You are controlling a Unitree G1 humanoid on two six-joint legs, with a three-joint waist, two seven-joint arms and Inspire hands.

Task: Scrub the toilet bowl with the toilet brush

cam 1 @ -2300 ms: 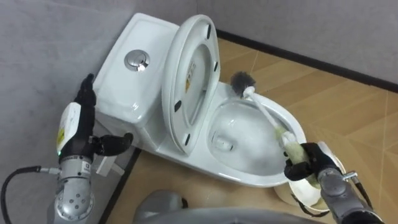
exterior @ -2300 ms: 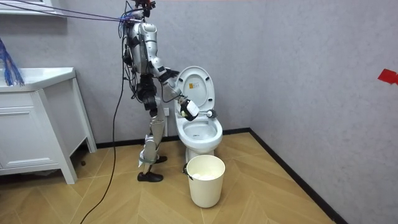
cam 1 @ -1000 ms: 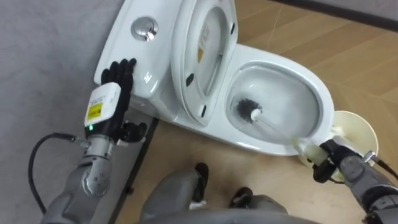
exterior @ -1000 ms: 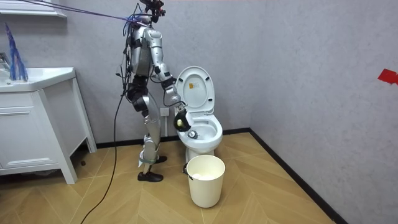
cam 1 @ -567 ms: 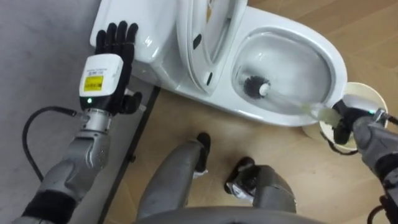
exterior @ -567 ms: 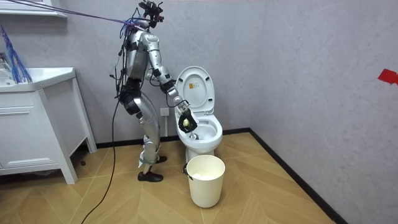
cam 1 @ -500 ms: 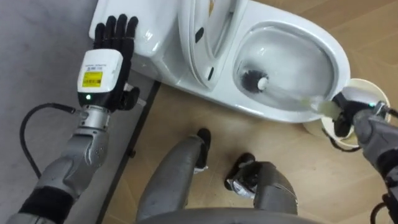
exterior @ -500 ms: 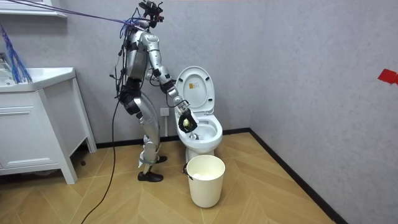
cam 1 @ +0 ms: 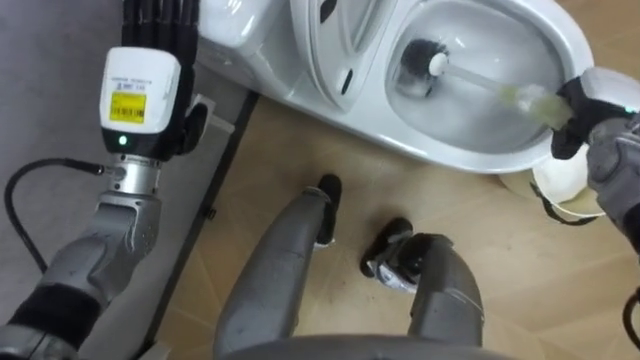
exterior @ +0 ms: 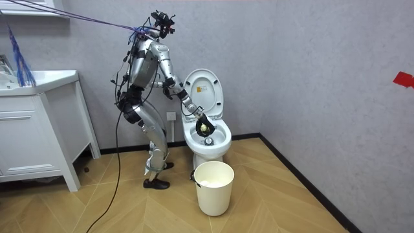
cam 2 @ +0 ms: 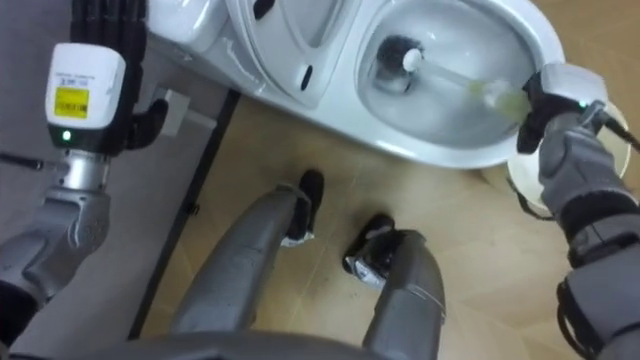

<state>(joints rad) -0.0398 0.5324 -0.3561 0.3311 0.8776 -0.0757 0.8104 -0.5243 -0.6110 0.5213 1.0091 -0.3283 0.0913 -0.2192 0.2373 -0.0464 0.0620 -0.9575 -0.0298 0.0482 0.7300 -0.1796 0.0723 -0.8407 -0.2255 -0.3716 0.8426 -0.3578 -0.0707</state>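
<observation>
Bent lower now, right hand (cam 1: 598, 110) fingers grip one brush (cam 1: 466, 73) inside one toilet (cam 1: 470, 160); left hand (cam 1: 140, 95) fingers straight; one bin (exterior: 213, 186) nearby

The yellow label (cam 1: 127, 106) on the left hand (cam 1: 160, 72) has print too small to read.

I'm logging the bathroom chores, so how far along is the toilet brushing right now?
Done: the lid is up and the brush head is down inside the bowl. In hand: the right hand is curled round the brush handle over the bowl's front rim; the left hand is open beside the tank. Left: scrubbing the bowl, how much I can't tell, then lifting the brush head out.
</observation>
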